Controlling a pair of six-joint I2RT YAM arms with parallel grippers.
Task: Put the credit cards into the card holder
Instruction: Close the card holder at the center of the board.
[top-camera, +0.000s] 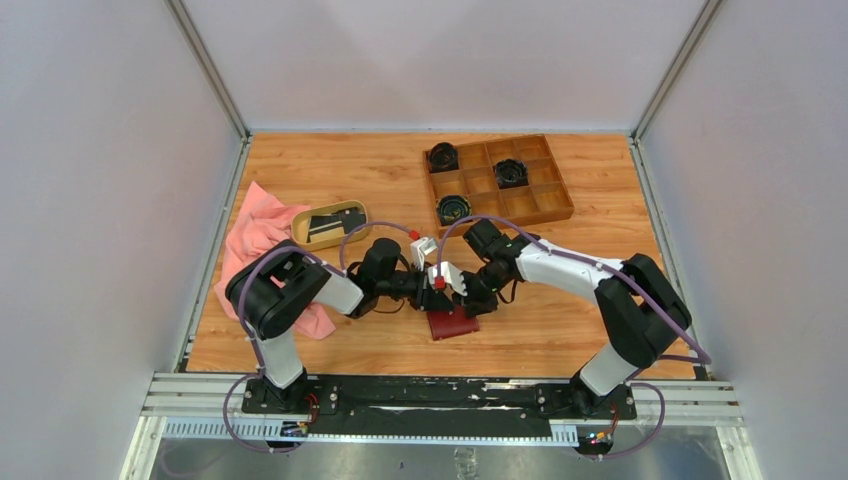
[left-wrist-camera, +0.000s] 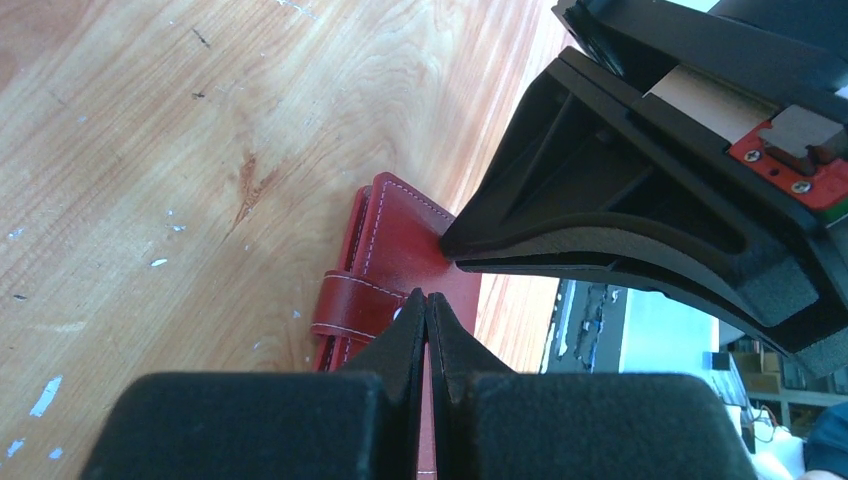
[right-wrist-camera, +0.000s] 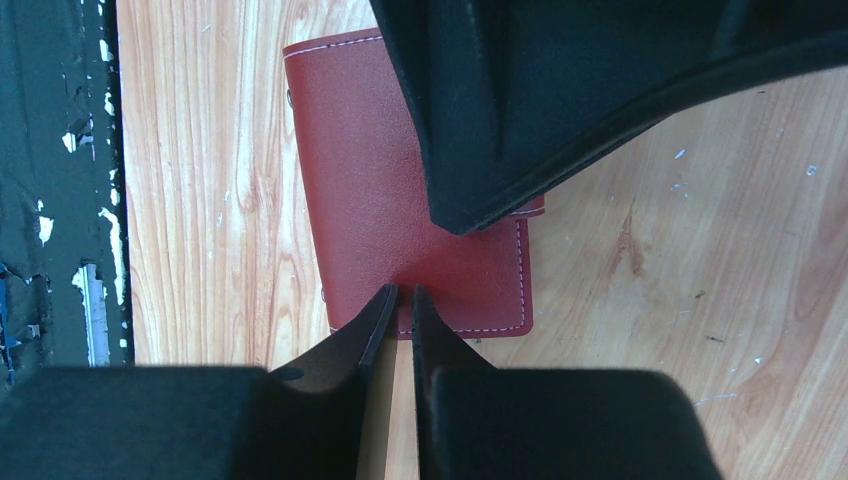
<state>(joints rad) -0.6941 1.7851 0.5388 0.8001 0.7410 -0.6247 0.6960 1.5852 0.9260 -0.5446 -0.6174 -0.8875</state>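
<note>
Left hand (left-wrist-camera: 427, 297): black fingers pressed together, tips over card holder (left-wrist-camera: 400, 240). Right hand (right-wrist-camera: 400, 292): fingers nearly together, thin slit; whether anything sits in it, cannot tell. Card holder flat on wooden tabletop (right-wrist-camera: 200, 200) beneath both hands: closed, dark red grained leather, pale stitching, strap tab. Dark flat credit cards (top-camera: 325, 226) in oval tan dish (top-camera: 352, 211), well apart from left hand.

Pale grey enclosure walls (top-camera: 90, 150), metal corner posts (top-camera: 205, 65), scratched light-wood tabletop (top-camera: 350, 170).

Wooden table (top-camera: 350, 170) bears card holder (top-camera: 455, 325), pink cloth (top-camera: 250, 235), oval dish (top-camera: 362, 212) — compartment box (top-camera: 535, 203)
</note>
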